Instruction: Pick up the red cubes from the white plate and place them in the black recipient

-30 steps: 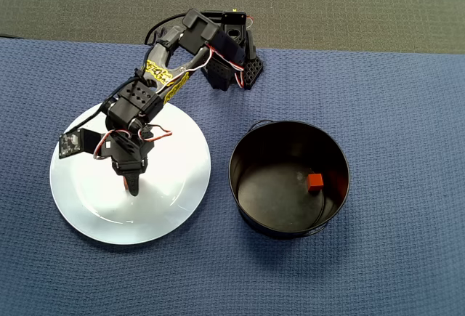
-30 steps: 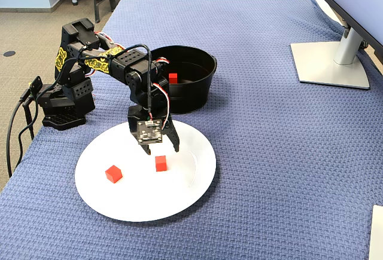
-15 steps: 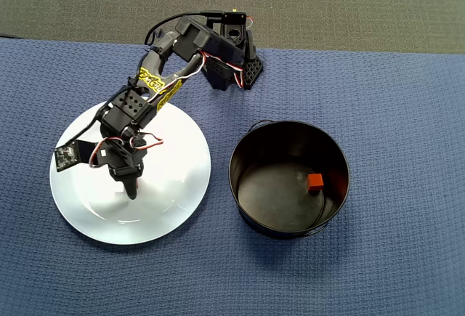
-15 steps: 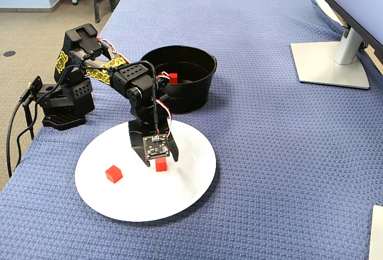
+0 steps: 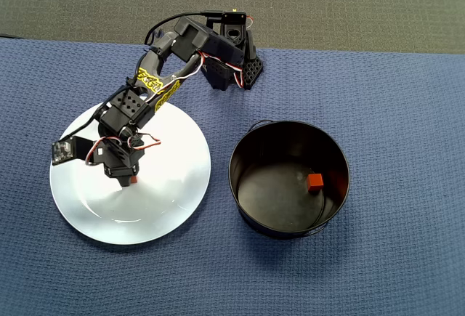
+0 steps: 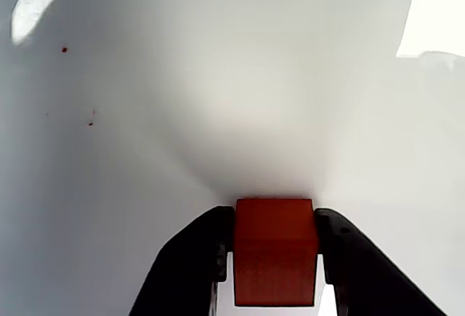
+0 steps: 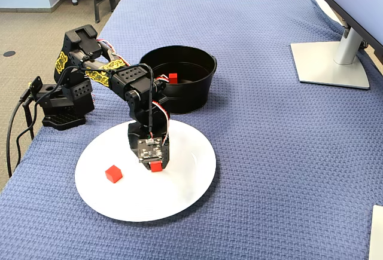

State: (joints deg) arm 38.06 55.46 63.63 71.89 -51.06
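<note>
The black arm [image 7: 114,78] reaches out from its base [image 7: 60,113] at the table's edge, upper links sloping forward and the wrist bent steeply so the gripper [image 7: 156,165] points straight down. In the wrist view the gripper [image 6: 275,258] has both dark fingers [image 6: 192,258] pressed flat against opposite sides of a red cube [image 6: 275,250], with no gap showing. From overhead the gripper [image 5: 131,180] sits below the folded forearm, servo wires looping beside the wrist, yellow patterned tape wrapped on the links.
</note>
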